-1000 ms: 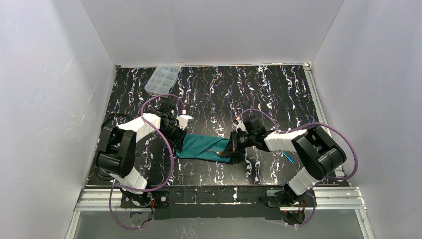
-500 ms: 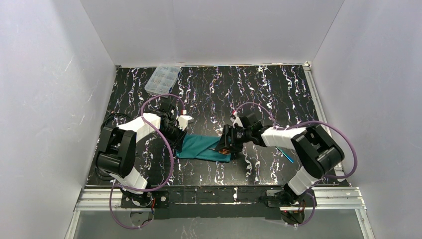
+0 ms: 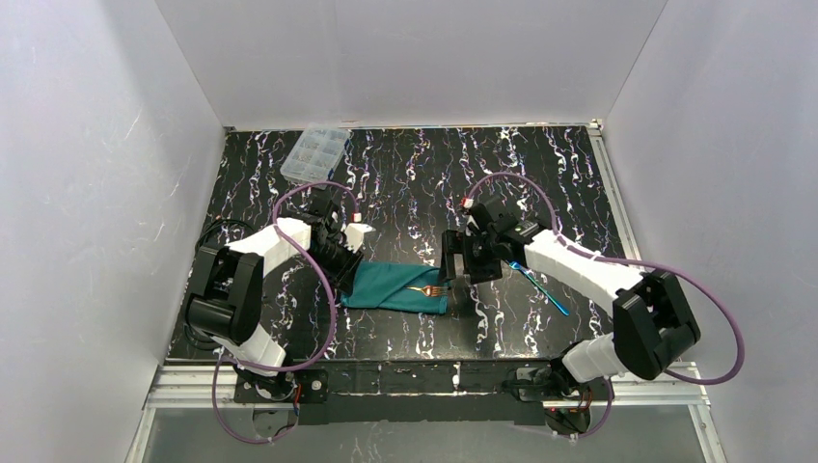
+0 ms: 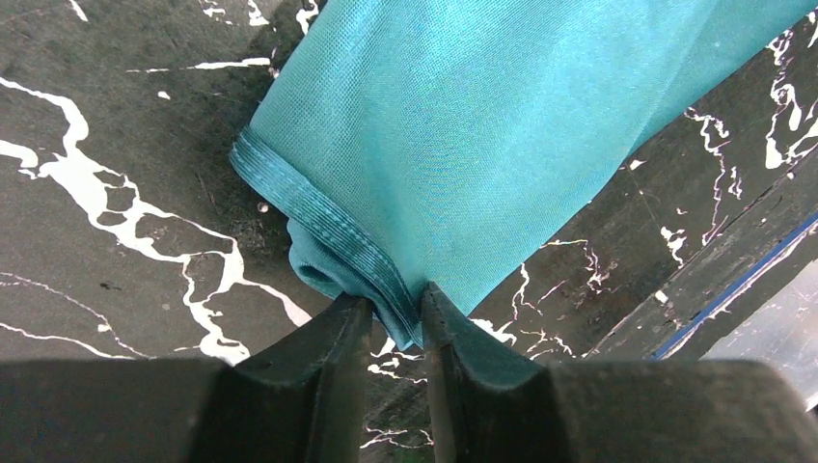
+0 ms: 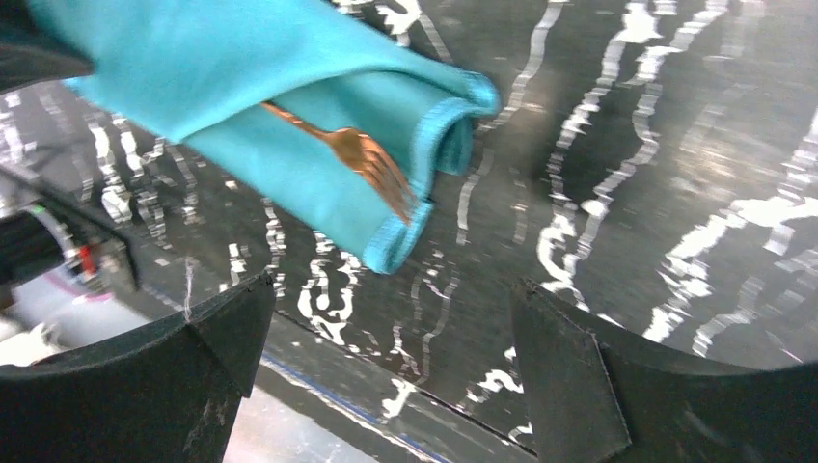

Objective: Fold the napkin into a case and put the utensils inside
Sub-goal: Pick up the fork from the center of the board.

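Case point(image 4: 463, 125): teal pouch flat on the bench point(image 3: 540, 193), its hemmed left corner pinched by the left jaws.
Left jaws: pressed together on that corner, cloth between them.
Right jaws: spread wide, holding nothing, just right of the case.
Fork point(image 5: 357, 154): orange, tines poking from the case's right opening.
Blue utensil point(image 3: 550, 297): on the bench, right of the case.
Clear box point(image 3: 313, 152): well behind the case.

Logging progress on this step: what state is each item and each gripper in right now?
case: folded, one end open.
fork: handle tucked in the case, tines poking out.
blue utensil: loose on the table, outside the case.
left gripper: shut on the case's hemmed corner.
right gripper: open, holding nothing.
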Robot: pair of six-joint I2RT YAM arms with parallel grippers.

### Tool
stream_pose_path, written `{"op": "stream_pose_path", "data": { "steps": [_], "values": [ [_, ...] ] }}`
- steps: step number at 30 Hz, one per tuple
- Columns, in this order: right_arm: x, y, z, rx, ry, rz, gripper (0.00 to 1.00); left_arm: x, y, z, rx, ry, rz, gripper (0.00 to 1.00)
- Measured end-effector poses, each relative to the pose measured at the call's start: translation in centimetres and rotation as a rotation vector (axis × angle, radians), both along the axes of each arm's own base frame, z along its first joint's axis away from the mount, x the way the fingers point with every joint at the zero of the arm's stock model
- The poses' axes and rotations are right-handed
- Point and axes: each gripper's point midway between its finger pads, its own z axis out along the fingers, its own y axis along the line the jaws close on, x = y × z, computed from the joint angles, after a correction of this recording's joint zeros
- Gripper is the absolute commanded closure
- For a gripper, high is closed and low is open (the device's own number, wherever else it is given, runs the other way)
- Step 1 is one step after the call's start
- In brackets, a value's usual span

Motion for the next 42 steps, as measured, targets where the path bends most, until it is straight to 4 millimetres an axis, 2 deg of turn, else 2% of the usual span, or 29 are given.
{"op": "stream_pose_path", "data": {
  "steps": [3,5,7,8,11,12,15,19,23,27,33,36,37,40,42],
  "values": [
    [0.8,-2.5,0.5,-0.147,-0.037,-0.049,0.01,0.2,0.0,0.6,0.002,-0.001,0.005,0.57],
    [2.0,-4.3,1.2,-0.245,-0.082,-0.102,0.01,0.7,0.0,1.3,-0.001,-0.01,0.013,0.47],
    [3.6,-6.1,2.2,-0.327,-0.135,-0.161,0.01,1.2,0.1,2.1,-0.005,-0.02,0.024,0.41],
    [4.4,-7.1,2.7,-0.363,-0.162,-0.19,0.01,1.5,0.2,2.6,-0.007,-0.027,0.033,0.35],
    [6.6,-9.4,3.3,-0.471,-0.211,-0.264,0.01,2.2,0.6,4.1,-0.014,-0.051,0.056,0.04],
    [7.3,-10.1,3.2,-0.512,-0.216,-0.282,0.01,2.4,0.9,4.8,-0.017,-0.057,0.07,0.02],
    [8.8,-11.6,1.4,-0.652,-0.209,-0.297,0.05,2.8,1.6,6.6,-0.025,-0.083,0.104,0.01],
    [9.2,-13.2,-1.1,-0.793,-0.18,-0.284,0.19,3.3,2.8,9.2,-0.033,-0.119,0.151,0.01],
    [9.9,-13.9,-1.8,-0.846,-0.197,-0.296,0.27,4.6,4.5,11.6,-0.034,-0.149,0.216,0.02],
    [10.6,-13.9,-1.9,-0.844,-0.222,-0.316,0.39,5.5,6.0,13.1,-0.022,-0.177,0.261,0.02],
    [10.8,-14.0,-4.3,-0.864,-0.197,-0.312,0.34,5.9,6.8,14.3,-0.006,-0.204,0.275,0.02],
    [10.3,-14.3,-5.7,-0.883,-0.167,-0.298,0.37,6.2,6.9,14.8,-0.008,-0.22,0.276,0.01],
    [10.3,-14.4,-5.9,-0.887,-0.167,-0.298,0.4,6.3,6.9,14.8,-0.008,-0.223,0.276,0.01],
    [10.7,-14.4,-6.0,-0.874,-0.173,-0.31,0.61,6.2,7.0,14.9,-0.008,-0.223,0.279,0.02],
    [10.9,-14.5,-6.3,-0.861,-0.173,-0.324,0.7,6.2,7.1,14.9,-0.008,-0.222,0.28,0.01]
  ]
}}
